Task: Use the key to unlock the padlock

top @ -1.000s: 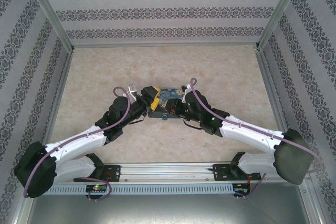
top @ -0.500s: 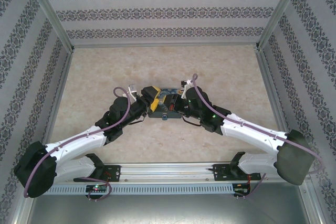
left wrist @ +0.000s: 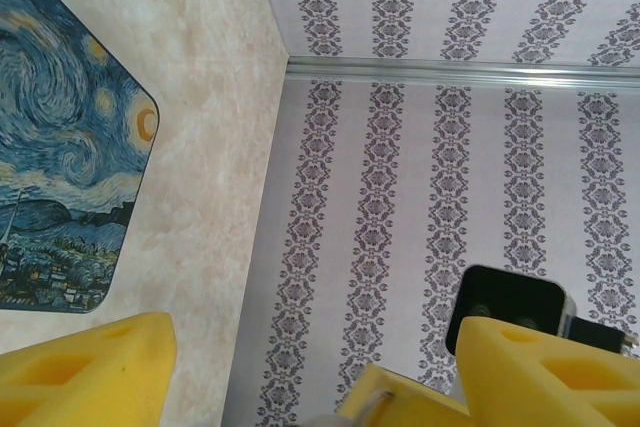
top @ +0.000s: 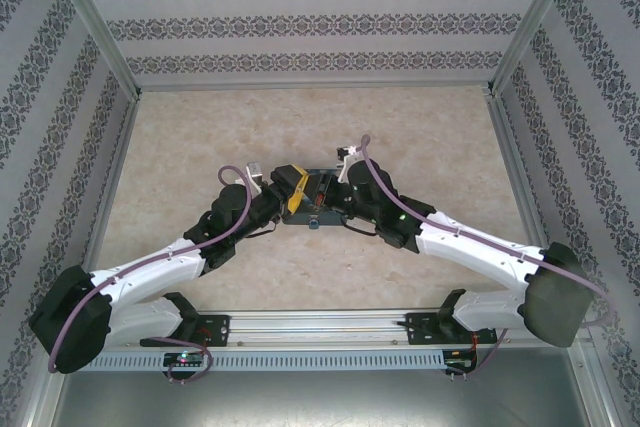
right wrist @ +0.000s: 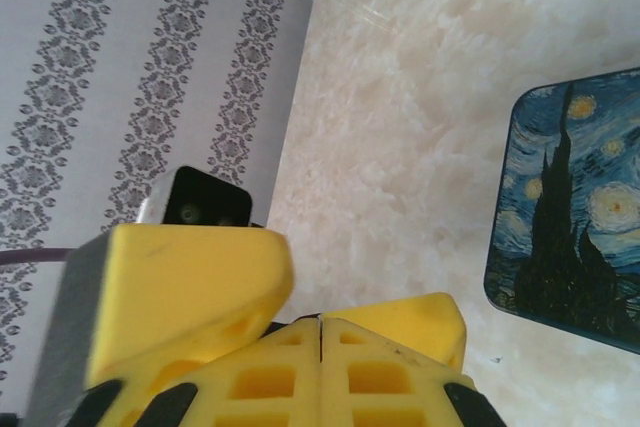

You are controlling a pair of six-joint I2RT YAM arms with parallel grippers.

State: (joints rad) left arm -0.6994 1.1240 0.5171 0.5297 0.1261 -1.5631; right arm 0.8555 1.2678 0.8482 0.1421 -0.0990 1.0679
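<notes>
padlock point(top: 314, 223) is placed at the 6 o'clock edge of the case point(top: 320, 179), axis too small to be read | left gripper point(top: 298, 195) is spread, padlock at its 5 o'clock | right gripper point(right wrist: 320, 332) is pressed together, padlock at its 5 o'clock, judged equally near

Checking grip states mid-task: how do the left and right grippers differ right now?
The left gripper has its yellow fingers standing well apart; the right gripper has its fingers pressed flat together, with nothing visible between them. The left gripper sits at the left end of the painted case, the right gripper with its fingers at the same end. Both have yellow fingers and are close together at the case.
</notes>
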